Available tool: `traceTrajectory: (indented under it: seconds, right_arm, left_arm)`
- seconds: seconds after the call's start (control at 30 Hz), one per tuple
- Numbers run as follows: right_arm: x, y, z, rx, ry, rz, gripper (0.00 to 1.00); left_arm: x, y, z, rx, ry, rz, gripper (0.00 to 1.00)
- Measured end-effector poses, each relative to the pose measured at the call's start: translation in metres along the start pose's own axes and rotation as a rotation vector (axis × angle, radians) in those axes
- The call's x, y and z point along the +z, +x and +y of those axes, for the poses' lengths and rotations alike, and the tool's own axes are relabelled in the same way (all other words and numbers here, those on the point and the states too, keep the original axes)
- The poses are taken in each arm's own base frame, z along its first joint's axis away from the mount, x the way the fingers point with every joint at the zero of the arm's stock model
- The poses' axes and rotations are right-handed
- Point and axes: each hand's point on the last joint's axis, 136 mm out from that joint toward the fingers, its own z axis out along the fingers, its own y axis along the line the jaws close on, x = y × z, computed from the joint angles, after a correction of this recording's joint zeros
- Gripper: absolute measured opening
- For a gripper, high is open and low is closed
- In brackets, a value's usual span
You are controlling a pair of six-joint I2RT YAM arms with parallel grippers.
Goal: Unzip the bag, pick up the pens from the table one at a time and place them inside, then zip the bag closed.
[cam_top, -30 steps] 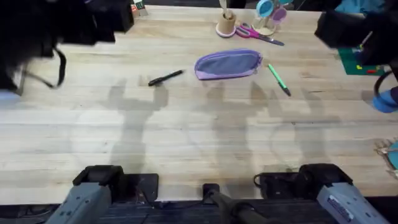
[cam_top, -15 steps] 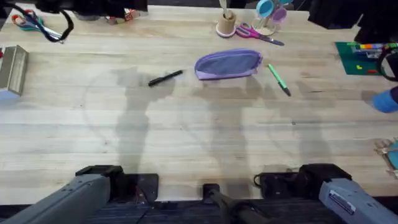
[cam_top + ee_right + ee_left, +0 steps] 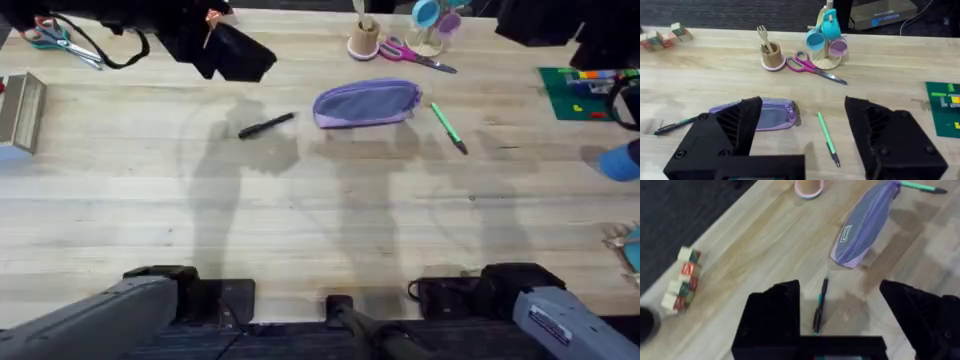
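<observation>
Unzipping comes first: the soft lavender-purple fabric pouch [image 3: 367, 103] lies closed, well up the light wooden butcher-block desk [image 3: 320, 220], with the slim black pen [image 3: 266, 125] on its left and the bright green pen [image 3: 449, 128] just beside its right end. The left claw [image 3: 840, 307] hangs above the black pen [image 3: 819, 305], jaws wide apart and empty; the right claw [image 3: 802, 132] is likewise spread and empty, facing the pouch [image 3: 767, 115] and the green pen [image 3: 828, 138]. Judged from this layout, one claw should pin an end of the pouch while the other draws the slider along the seam; the slider itself cannot be made out. Open desk lies in front of the pouch; behind it stand a small wooden cup [image 3: 364, 38] and pink-handled scissors [image 3: 412, 55], so approach from the near side.
</observation>
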Motion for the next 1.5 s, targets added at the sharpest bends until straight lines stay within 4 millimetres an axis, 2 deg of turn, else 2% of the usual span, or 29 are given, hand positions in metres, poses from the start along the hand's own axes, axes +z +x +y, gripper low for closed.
traceTrajectory:
  seconds: [0.23,0.5,1.1,1.27,1.5]
  right_arm:
    - [0.000,0.000,0.000,0.000,0.000,0.000,0.996]
    - [0.000,0.000,0.000,0.000,0.000,0.000,0.996]
    - [0.000,0.000,0.000,0.000,0.000,0.000,0.996]
    - [0.000,0.000,0.000,0.000,0.000,0.000,0.995]
    - [0.000,0.000,0.000,0.000,0.000,0.000,0.995]
  left_arm:
    - [0.010,-0.007,-0.010,0.160,0.101,-0.066,0.993]
    - [0.035,-0.004,-0.001,0.214,0.149,-0.091,0.992]
    - [0.043,-0.001,0.000,0.216,0.173,-0.097,0.993]
    - [0.060,0.011,0.002,0.196,0.212,-0.070,0.993]
    - [0.102,0.022,-0.013,0.233,0.310,-0.042,0.993]
